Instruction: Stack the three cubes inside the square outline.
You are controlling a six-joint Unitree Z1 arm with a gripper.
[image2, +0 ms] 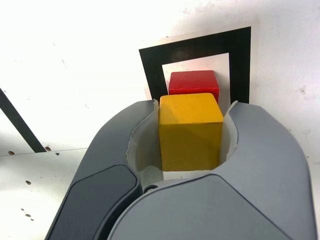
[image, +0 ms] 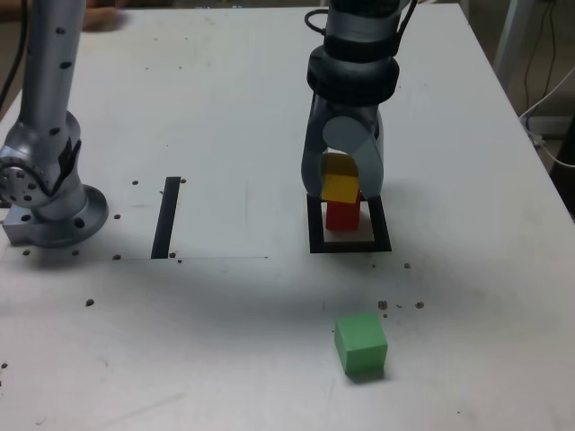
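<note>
One yellow cube (image2: 190, 131) is pinched by the tool (image2: 191, 135) above the red cube (image: 341, 215) inside the square outline (image: 349, 244); the green cube (image: 361, 343) is left apart on the counter (image: 225, 341).

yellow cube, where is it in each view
Exterior view: the yellow cube sits right of centre, clamped in the gripper, just above the red cube.
Wrist view: the yellow cube fills the middle, between the gripper's grey jaws.
Shared landmark: the black square outline with the red cube inside it.
</note>
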